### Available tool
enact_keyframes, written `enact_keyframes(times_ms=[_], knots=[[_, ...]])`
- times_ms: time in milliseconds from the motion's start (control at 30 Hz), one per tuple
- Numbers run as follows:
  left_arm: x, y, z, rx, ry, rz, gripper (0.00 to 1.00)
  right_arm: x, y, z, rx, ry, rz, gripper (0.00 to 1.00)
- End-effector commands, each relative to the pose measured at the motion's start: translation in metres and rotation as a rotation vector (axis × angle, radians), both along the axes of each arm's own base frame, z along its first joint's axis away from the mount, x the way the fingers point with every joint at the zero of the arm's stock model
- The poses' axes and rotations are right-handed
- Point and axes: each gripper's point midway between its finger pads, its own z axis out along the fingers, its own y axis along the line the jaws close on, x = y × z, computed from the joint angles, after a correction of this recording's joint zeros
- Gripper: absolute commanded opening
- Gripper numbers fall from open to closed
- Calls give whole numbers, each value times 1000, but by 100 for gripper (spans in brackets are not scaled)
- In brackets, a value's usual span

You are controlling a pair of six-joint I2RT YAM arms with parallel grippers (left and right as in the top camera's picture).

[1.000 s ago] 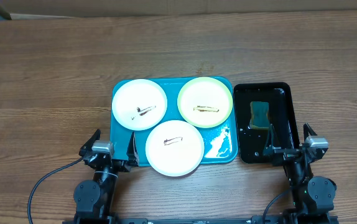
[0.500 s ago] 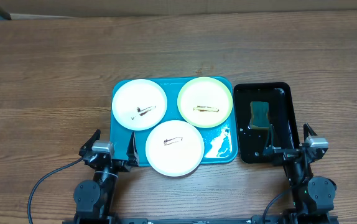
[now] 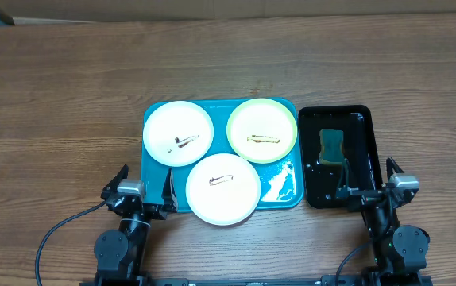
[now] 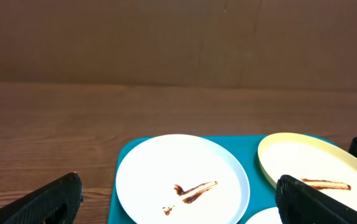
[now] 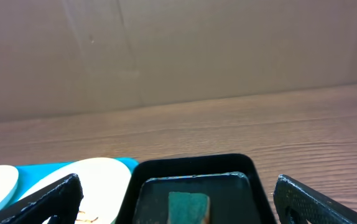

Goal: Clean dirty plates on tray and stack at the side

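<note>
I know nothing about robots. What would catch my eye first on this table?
A bright teal tray in the middle of the wooden table carries three brown-smeared plates: the back white plate, the front white plate and the yellow-green plate. To its right, a black tray holds a sponge. At the near edge the left tool and right tool sit open.
</note>
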Motion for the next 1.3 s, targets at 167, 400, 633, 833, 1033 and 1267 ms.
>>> enact_keyframes(times_ms=[167,400,633,833,1033,1267], knots=[[-4,-1,-1,-18,39,-3,100,-1,3,1,120,15,13,100],[-15,3,-1,-7,188,15,100,-9,-2,5,111,111,-16,100],[-21,4,10,7,397,22,100,-11,-1,14,128,279,-26,100],[-23,0,23,3,608,8,100,0,3,20,131,488,-30,100],[-23,-6,37,-127,824,44,100,19,8,18,117,737,-31,100],[-23,-16,25,-218,1003,48,100,34,26,17,147,949,39,100]])
